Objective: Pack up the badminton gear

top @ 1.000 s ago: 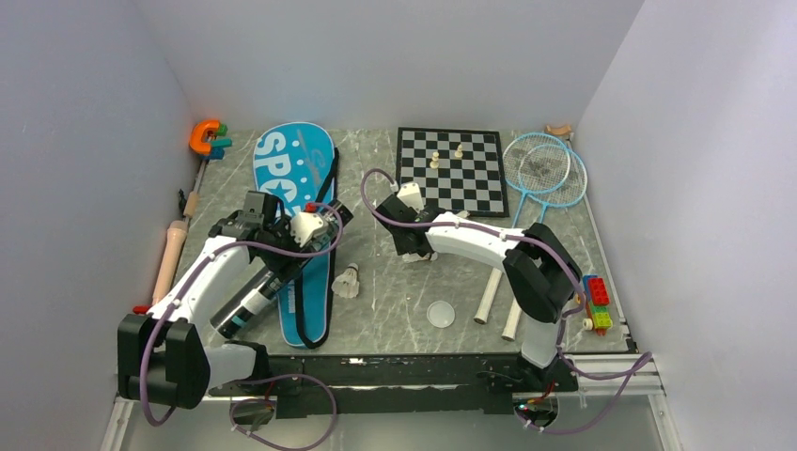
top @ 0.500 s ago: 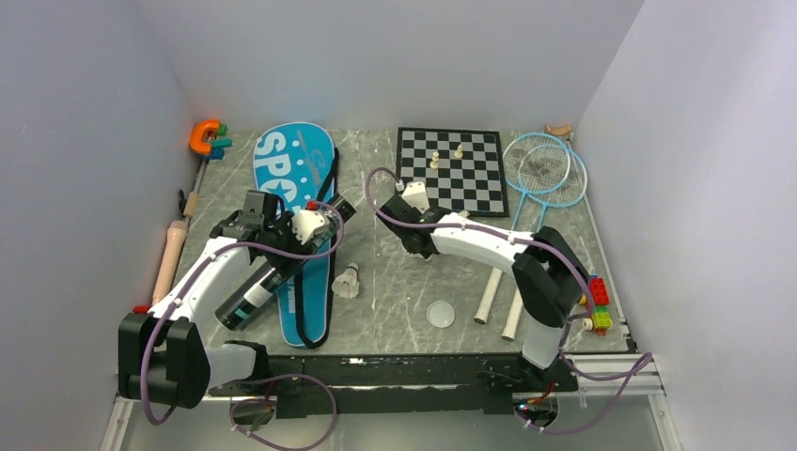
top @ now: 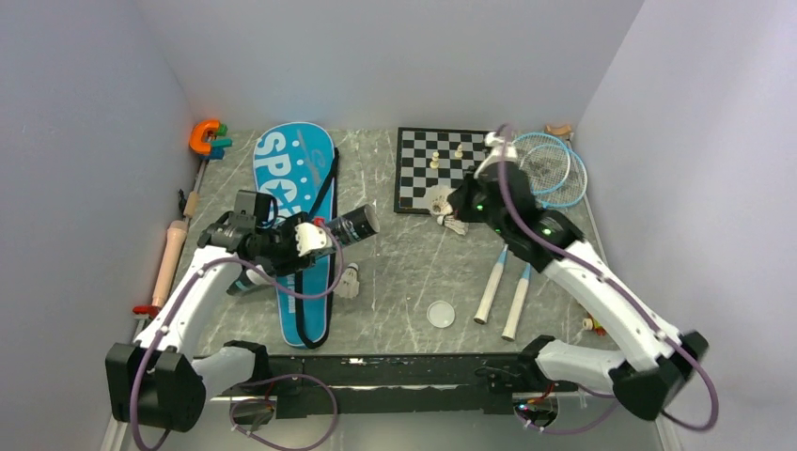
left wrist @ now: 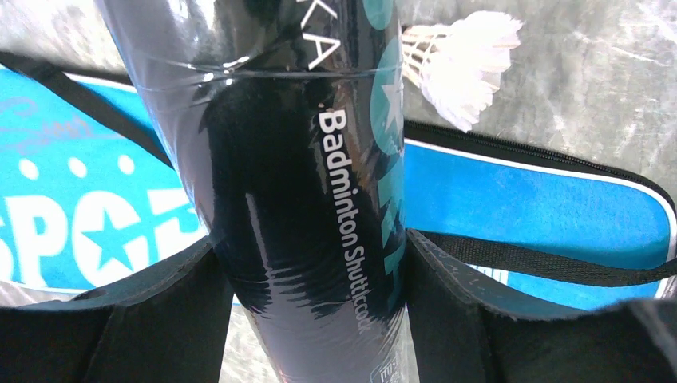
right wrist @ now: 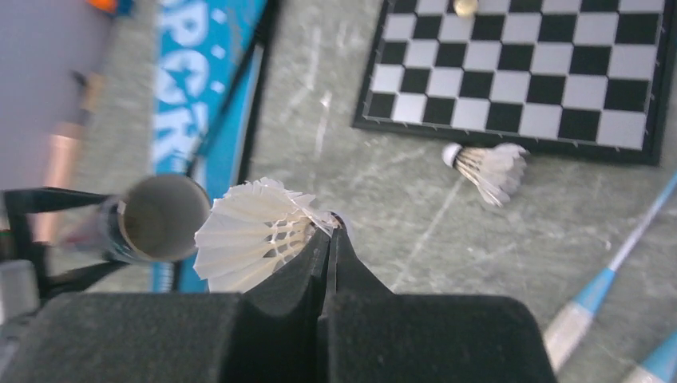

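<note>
Above the worktop [top: 404, 272], right claw [right wrist: 331, 231]: just clamped white feather shuttlecock [right wrist: 251, 231], lifted.
Left claw [left wrist: 307, 263]: grips long black tube [left wrist: 295, 159], ready to receive.

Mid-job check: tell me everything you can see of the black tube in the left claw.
The black tube is a long, glossy cylinder, plastic-looking, with teal lettering and white "Badminton" print. The left claw grips it about mid-length, both fingers pressed against its sides. It hangs over the blue bag, tilted, with one end aimed toward the right arm. That end is open and looks hollow. Nothing but the claw visibly touches it.
</note>
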You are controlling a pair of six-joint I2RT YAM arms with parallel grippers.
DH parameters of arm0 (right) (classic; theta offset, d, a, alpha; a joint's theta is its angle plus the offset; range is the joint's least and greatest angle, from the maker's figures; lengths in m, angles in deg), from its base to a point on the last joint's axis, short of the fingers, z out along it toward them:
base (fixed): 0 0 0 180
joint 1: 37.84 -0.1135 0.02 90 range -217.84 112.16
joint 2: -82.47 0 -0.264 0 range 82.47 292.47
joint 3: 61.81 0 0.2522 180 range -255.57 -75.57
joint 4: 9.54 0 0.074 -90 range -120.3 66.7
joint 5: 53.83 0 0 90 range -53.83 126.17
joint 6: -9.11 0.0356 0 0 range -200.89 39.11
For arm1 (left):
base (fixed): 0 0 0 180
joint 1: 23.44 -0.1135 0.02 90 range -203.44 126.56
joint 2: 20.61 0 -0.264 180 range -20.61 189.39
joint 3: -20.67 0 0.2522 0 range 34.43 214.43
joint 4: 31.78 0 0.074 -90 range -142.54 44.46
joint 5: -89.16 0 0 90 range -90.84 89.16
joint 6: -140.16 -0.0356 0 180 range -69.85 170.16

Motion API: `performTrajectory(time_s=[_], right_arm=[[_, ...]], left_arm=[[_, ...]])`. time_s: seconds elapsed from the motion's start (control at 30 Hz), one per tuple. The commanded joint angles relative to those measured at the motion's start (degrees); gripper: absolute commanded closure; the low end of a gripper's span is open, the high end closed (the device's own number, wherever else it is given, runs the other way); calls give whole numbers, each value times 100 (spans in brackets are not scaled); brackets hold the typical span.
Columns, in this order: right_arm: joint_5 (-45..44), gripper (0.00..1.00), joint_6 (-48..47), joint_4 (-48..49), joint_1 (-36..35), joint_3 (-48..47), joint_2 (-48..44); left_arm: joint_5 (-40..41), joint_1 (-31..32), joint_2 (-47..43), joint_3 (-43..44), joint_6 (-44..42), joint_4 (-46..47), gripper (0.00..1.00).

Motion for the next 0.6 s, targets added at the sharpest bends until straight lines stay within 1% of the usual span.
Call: performTrajectory(time_s=[0.0,0.1,0.2,0.3,0.47,0.57], right_arm=[[2110,100,90,888,474,390,-560],[2926,100,300,1374,492,633,-728],[3493,100,525,1943,492,903,-805],[3836,100,805,2545,508,1172,-876],[4214,100,1174,3397,530,1348,-828],[4243,100,1138,3356,528,1252,-765]], left_arm=[[-835,2,-497,119,-828,-118,71],[-1192,1,-781,-88,-876,184,79],[-1455,10,-844,-99,-582,530,86],[-1583,18,-678,94,-341,509,90],[-1715,28,-670,104,-510,294,94],[-1638,37,-727,20,-474,343,98]])
